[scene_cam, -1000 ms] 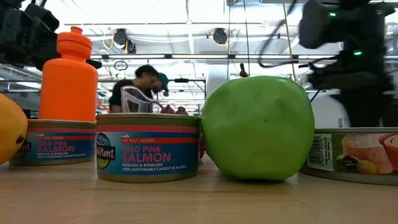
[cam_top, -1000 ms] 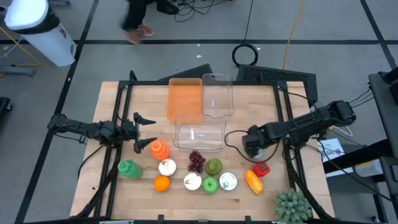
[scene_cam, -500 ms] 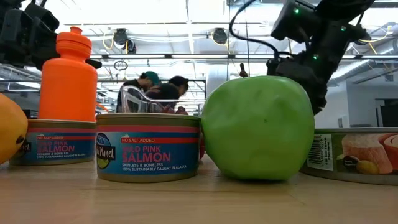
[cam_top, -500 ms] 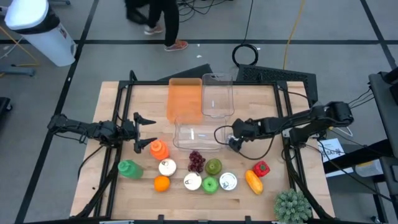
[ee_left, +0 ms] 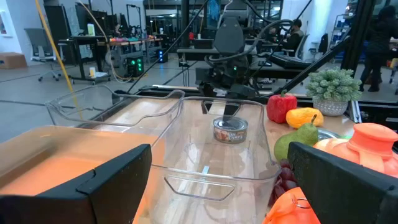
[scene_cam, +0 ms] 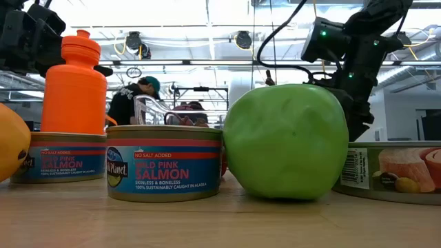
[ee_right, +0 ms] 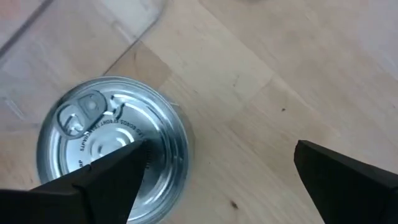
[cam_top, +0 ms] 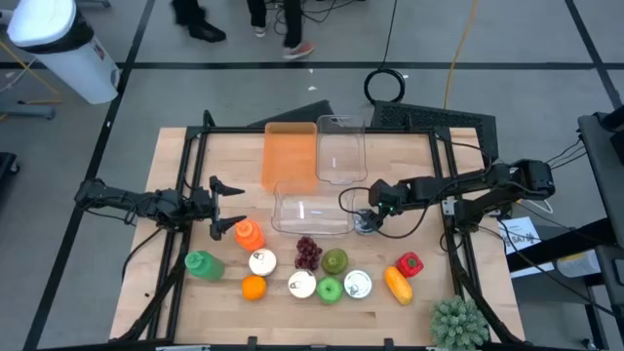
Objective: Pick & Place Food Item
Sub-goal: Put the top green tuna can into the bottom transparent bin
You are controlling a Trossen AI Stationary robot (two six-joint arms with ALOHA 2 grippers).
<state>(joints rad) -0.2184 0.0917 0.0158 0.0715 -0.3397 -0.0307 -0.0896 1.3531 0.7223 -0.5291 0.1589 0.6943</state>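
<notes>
A silver-topped tin can [cam_top: 366, 223] stands upright on its base on the wood, just off the right side of the nearer clear container [cam_top: 312, 210]. My right gripper [cam_top: 373, 208] hovers open above the can. In the right wrist view the can's pull-tab lid [ee_right: 112, 146] lies under one finger, with bare wood under the rest of the gap [ee_right: 221, 149]. The left wrist view shows the can [ee_left: 230, 130] below the right gripper [ee_left: 219, 109]. My left gripper [cam_top: 238, 206] waits open at the table's left, beside the orange bottle [cam_top: 249, 234].
Near the front edge lie a green bottle [cam_top: 202, 263], three cans [cam_top: 261, 260] [cam_top: 358, 284], an orange [cam_top: 253, 288], grapes [cam_top: 308, 253], a pear [cam_top: 334, 260], a green apple [cam_top: 330, 290] and a red pepper [cam_top: 409, 263]. An orange tray [cam_top: 290, 154] and a second clear container [cam_top: 339, 148] sit at the far side. People walk beyond the table.
My right gripper has travelled from the table's right side toward its left and now stands beside the nearer clear container. The can now shows on the wood under it, where no can showed a second ago. The people behind the table have walked on.
</notes>
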